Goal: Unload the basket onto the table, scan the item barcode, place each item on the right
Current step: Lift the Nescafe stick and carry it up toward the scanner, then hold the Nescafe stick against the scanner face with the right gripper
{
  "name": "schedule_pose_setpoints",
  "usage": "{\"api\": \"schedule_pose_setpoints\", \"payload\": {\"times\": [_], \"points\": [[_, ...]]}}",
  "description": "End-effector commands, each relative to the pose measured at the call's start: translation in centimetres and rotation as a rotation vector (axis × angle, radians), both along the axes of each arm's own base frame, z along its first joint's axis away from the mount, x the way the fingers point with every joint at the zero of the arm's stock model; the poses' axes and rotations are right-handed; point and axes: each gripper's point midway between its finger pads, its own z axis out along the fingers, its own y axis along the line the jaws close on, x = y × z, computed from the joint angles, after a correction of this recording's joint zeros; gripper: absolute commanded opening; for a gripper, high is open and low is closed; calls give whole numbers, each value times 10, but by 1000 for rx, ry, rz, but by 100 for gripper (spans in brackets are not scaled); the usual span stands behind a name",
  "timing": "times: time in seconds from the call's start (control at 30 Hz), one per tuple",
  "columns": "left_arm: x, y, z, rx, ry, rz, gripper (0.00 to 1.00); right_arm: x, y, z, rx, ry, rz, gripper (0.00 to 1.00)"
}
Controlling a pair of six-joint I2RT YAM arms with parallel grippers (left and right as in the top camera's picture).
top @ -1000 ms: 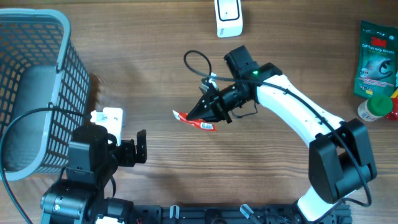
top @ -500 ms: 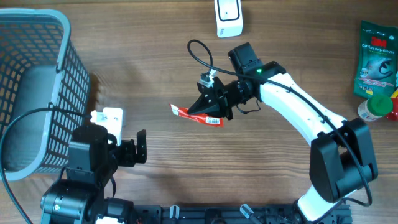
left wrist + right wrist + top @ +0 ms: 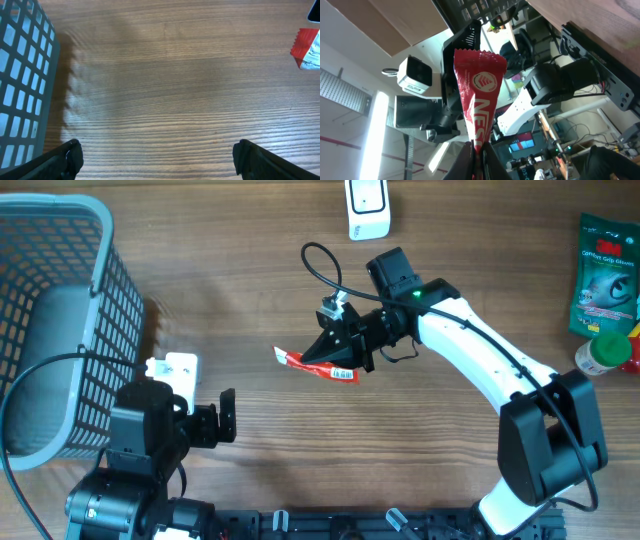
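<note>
Red sachet, overhead view: location? the first inspector asks.

Over the middle of the wooden surface, the second replies. The right tool is clamped on it, and its free end points toward the basket side. The white scanner lies at the far edge, well apart from the sachet. From above, contact between sachet and wood cannot be judged.

And the left tool?

At the near edge, beside the grey basket, fingers apart and holding nothing. A green packet and a green-capped bottle lie at the right edge.

Left wrist view?

The two dark fingers stand at the lower corners of the frame, wide apart, with bare wood grain between them. The basket wall fills the left edge. The sachet's crimped red end shows at the upper right edge, well away from the fingers.

Right wrist view?

The camera looks along the sachet and out past the surface. The right tool's fingers are pressed together on the sachet's lower end. The rest stands straight up from them, white lettering on red.
</note>
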Motion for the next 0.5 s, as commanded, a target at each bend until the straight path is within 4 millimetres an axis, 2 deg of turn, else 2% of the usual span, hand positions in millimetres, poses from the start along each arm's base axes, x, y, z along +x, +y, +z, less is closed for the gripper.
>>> {"api": "schedule_pose_setpoints", "payload": {"times": [0.0,0.23,0.3,0.4,0.47], "points": [[-1,-2,-1,-10,-1,-2,100,2,-9,17,74,-15,-5,4],[-1,-2,-1,-10,-1,-2,100,12,-16,16,69,-24,-39,4],[-1,-2,-1,-10,-1,-2,100,15,-16,9,47,-73,-54,4],[-1,-2,-1,-10,-1,-2,100,26,-17,-11,6,-295,-91,4],[-1,-2,-1,-10,-1,-2,100,38,-20,-33,-66,-489,-107,4]]}}
